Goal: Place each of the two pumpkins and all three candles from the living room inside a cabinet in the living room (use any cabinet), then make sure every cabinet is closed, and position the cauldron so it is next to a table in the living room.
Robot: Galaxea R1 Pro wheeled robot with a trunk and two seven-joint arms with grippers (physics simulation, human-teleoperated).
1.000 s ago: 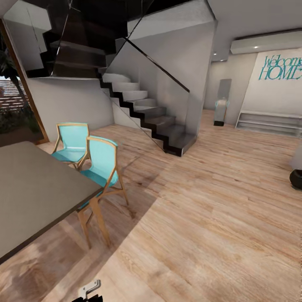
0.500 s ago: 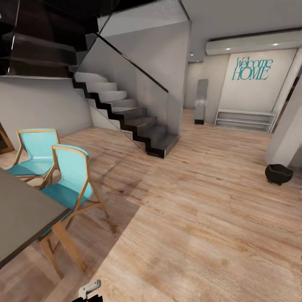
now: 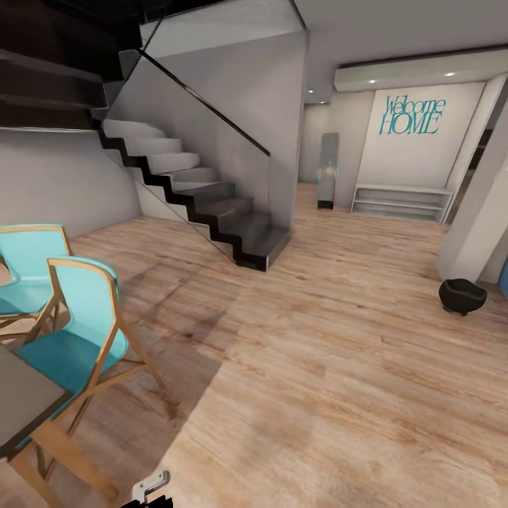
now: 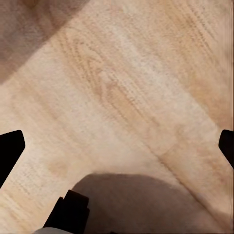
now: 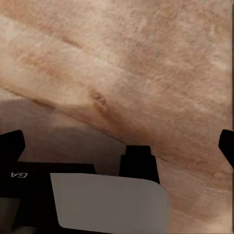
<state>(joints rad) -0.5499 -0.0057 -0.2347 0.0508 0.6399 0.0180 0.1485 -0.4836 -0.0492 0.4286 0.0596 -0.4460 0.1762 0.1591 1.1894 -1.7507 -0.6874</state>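
Your widest surface is the light wood plank floor [image 3: 339, 367], and the staircase [image 3: 204, 197] is the landmark to steer by: dark treads, grey side wall, a glass panel with a black rail. Beyond its foot, at the far end of the room, a white wall carries teal "Welcome HOME" lettering [image 3: 413, 115], with a low white shelf unit [image 3: 402, 202] beneath it and a narrow tall stand [image 3: 327, 171] between that shelf and the staircase. On the near side of the staircase you have two turquoise chairs with wooden frames [image 3: 70, 317], pushed up to the corner of a grey table [image 3: 21, 402].

The cauldron [image 3: 462, 295] sits on the floor well to the right of the stair foot, just beside the base of a pale pillar [image 3: 480, 219]; it is upright, black and round-bellied.

Your left gripper [image 4: 117, 146] hangs over bare planks with its dark fingertips spread far apart and nothing between them. Your right gripper [image 5: 117, 141] is likewise wide apart and holding nothing, above the floor and part of the robot's own body.
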